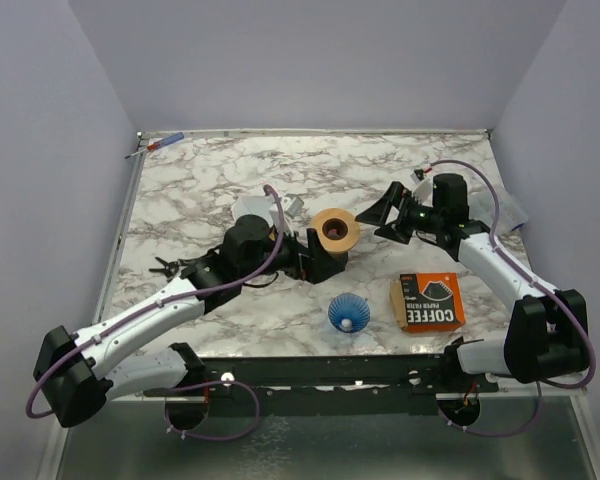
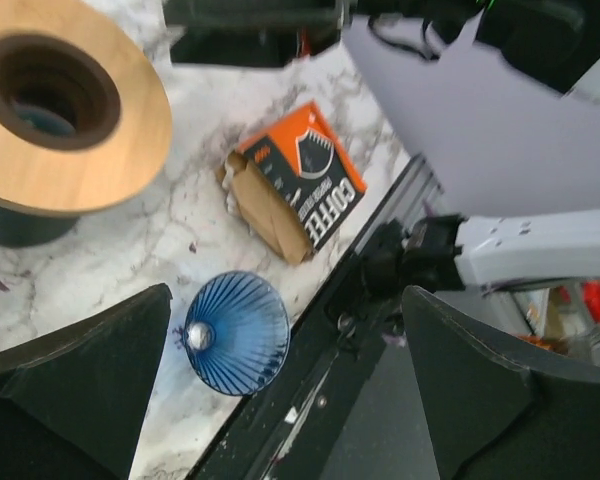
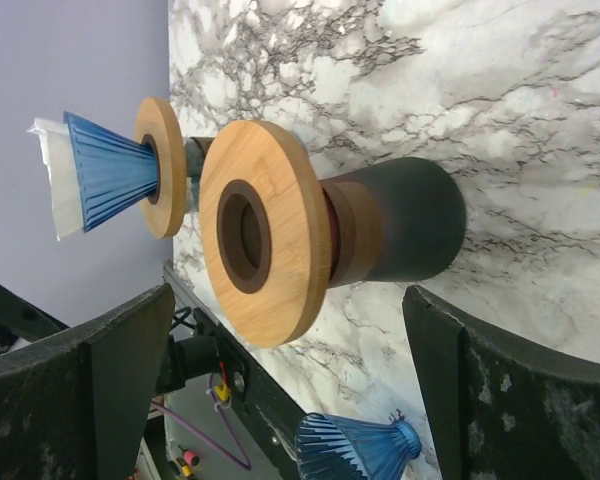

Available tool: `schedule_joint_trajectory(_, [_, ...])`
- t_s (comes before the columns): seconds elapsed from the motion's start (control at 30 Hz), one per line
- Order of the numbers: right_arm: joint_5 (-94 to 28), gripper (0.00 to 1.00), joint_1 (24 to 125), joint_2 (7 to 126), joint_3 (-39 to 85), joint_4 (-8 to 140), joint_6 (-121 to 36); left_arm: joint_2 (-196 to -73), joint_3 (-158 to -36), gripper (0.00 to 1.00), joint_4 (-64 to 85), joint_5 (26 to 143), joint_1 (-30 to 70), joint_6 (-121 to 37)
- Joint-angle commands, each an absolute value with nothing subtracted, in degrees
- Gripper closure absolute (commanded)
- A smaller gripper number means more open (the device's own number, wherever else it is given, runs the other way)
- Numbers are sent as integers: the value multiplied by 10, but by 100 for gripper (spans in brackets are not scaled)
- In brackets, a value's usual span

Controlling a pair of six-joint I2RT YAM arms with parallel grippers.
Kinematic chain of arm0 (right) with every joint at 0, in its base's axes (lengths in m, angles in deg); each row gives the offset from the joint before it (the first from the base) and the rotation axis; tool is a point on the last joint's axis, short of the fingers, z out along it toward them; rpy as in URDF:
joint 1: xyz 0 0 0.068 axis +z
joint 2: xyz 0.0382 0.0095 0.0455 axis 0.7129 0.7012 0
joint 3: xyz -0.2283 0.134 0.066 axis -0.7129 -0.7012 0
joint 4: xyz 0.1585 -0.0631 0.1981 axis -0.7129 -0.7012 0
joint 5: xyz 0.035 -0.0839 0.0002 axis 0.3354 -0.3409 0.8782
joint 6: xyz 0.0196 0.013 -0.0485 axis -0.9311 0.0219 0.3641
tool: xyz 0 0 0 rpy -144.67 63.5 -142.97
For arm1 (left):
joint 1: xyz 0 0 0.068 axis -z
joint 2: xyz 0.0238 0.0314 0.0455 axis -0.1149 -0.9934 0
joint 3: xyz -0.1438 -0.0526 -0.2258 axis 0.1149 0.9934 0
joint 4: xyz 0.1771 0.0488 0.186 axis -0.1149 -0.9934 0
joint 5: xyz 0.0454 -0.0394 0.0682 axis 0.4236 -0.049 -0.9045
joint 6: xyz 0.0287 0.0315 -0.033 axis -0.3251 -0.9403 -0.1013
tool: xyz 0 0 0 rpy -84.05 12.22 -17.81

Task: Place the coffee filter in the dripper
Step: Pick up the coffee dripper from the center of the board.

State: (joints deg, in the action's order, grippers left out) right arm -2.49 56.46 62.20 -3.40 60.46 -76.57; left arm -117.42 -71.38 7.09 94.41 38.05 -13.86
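**Ana:** Fingers [image 2: 75, 390] of the left tool [image 2: 285, 300] are closest to its camera. Do they hold something?

**Ben:** No. They stand wide apart with nothing between them. The right tool [image 3: 288, 292] is the same, spread wide and holding nothing.

**Ana:** Please go from the big things down.

**Ben:** First comes the marble desk [image 1: 210, 180]. Above it the left arm [image 1: 150, 310] reaches to the middle, and the right arm [image 1: 495, 262] bends in from the right side. Both tools are near a dark stand [image 3: 400, 230] with a wooden ring [image 1: 335, 231] on top.

**Ana:** And the filters?

**Ben:** An orange and black pack [image 1: 427, 302] with the word COFFEE lies flat near the front edge, on the right. One end of it is torn open.

**Ana:** Where is the dripper?

**Ben:** A blue dripper [image 1: 348, 313] rests on the desk just left of the pack, in front of the stand. Which way up it is, I cannot tell. A second blue dripper [image 3: 110, 170] sits in another ring [image 3: 160, 165] to the left of the stand, with white paper [image 3: 48, 165] in its wide mouth.
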Motion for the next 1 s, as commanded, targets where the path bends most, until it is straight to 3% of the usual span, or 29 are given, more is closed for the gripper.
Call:
schedule_joint_trajectory(0.0, [-4, 0, 537, 616, -59, 600, -761, -1219, -716, 1, 43, 829, 466, -172])
schedule_joint_trajectory(0.17, [11, 0, 508, 612, -75, 596, -756, -1274, -750, 1, -33, 710, 544, -225])
schedule_joint_trajectory(0.43, [17, 1, 495, 616, -77, 593, -750, -1351, -780, 9, -87, 638, 587, -253])
schedule_joint_trajectory(0.67, [20, 1, 492, 621, -73, 592, -753, -1432, -810, 24, -108, 625, 593, -224])
schedule_joint_trajectory(0.97, [20, 1, 491, 623, -66, 589, -751, -1496, -818, 52, -108, 638, 596, -206])
